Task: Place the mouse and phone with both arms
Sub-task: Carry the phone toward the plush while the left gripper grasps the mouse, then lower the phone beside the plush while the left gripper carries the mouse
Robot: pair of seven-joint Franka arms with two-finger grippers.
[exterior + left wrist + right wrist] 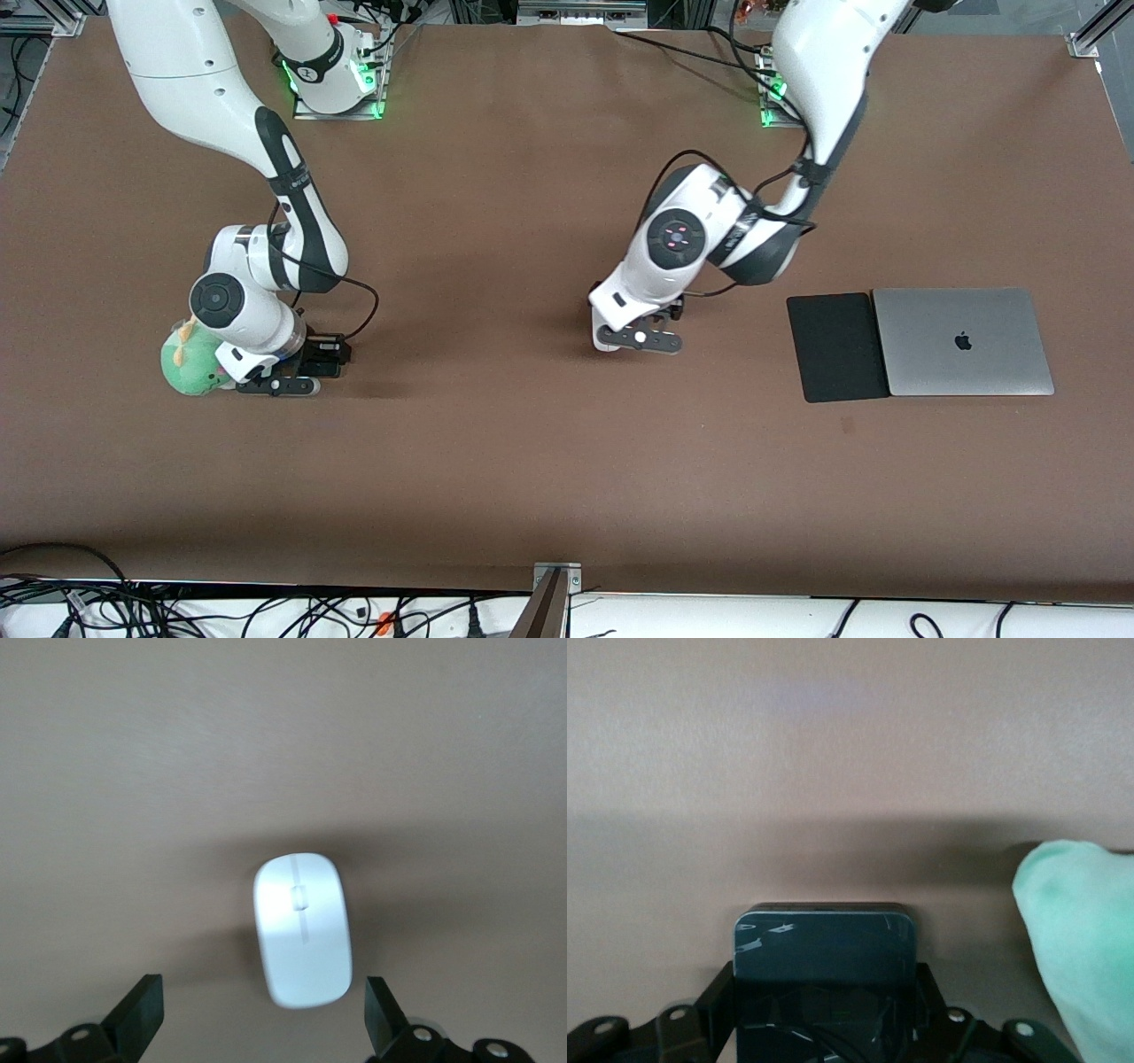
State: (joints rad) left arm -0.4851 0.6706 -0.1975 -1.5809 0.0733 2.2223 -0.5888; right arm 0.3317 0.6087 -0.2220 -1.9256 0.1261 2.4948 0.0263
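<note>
The white mouse (301, 930) lies on the brown table just ahead of my left gripper (261, 1020). Its black fingers (140, 1014) stand wide apart on either side of the mouse's near end and do not touch it. In the front view the left gripper (640, 340) hangs low over the middle of the table and hides the mouse. The black phone (824, 970) sits between the fingers (718, 1001) of my right gripper (824, 1010), which press on its two long sides. The right gripper (276, 385) is low at the right arm's end of the table and hides the phone.
A green plush toy (189, 361) sits right beside the right gripper and also shows in the right wrist view (1081, 948). A large black mat (837, 347) and a closed grey laptop (961, 341) lie side by side toward the left arm's end.
</note>
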